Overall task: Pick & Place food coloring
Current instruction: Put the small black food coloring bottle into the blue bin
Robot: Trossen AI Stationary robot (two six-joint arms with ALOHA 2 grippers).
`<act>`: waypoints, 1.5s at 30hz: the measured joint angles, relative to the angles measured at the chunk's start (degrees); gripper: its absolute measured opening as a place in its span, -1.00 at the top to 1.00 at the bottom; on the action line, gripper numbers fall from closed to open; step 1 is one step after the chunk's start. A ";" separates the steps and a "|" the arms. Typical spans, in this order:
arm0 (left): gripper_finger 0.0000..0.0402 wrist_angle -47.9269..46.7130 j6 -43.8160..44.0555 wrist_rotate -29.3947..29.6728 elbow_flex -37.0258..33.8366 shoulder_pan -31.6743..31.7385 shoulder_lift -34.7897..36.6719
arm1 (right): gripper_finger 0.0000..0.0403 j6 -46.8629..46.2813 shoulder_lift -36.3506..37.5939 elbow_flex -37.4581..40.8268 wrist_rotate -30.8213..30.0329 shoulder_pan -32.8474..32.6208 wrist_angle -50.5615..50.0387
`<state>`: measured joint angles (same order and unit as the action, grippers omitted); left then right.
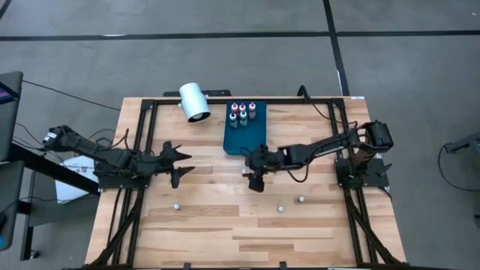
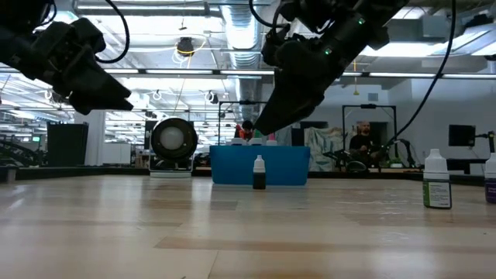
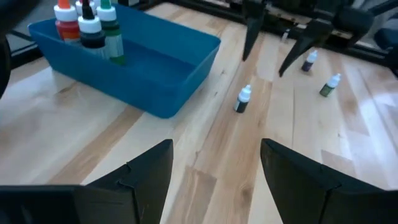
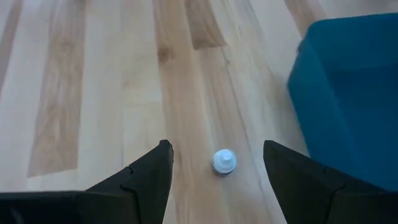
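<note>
I count five food coloring bottles already in the blue tray at upper centre, four loose on the worktop; my right gripper hangs open-jawed over one, left gripper open, waiting mid-left.

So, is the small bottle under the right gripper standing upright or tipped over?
Upright. The low view shows the bottle standing on its base, white tip up, and the right wrist view looks straight down on its round cap.

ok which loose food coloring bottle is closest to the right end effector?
The dark-bodied, white-capped dropper bottle standing alone beside the blue rectangular tray, right under the right end effector; the other loose bottles stand well away.
</note>
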<state>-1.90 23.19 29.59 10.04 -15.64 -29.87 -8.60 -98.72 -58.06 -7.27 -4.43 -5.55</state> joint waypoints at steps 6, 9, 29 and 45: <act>-0.16 -0.15 -2.79 -2.36 0.02 3.12 -0.11 | -0.19 -1.53 0.00 0.00 0.60 0.45 -0.01; -0.16 -0.32 -3.45 -1.84 0.02 4.03 -0.13 | -0.19 -1.61 0.00 0.02 -0.19 0.33 0.02; -0.16 -0.66 -2.32 -3.42 0.02 4.59 -0.11 | -0.19 -4.94 -9.38 -3.08 -0.65 0.84 1.76; -0.16 -1.20 -2.15 -3.37 0.02 4.59 -0.13 | 0.11 -4.96 -9.38 -3.06 -0.56 0.79 -1.22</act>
<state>-3.09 21.04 26.22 10.07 -11.05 -30.00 -13.56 -108.09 -61.12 -7.84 -3.64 -6.77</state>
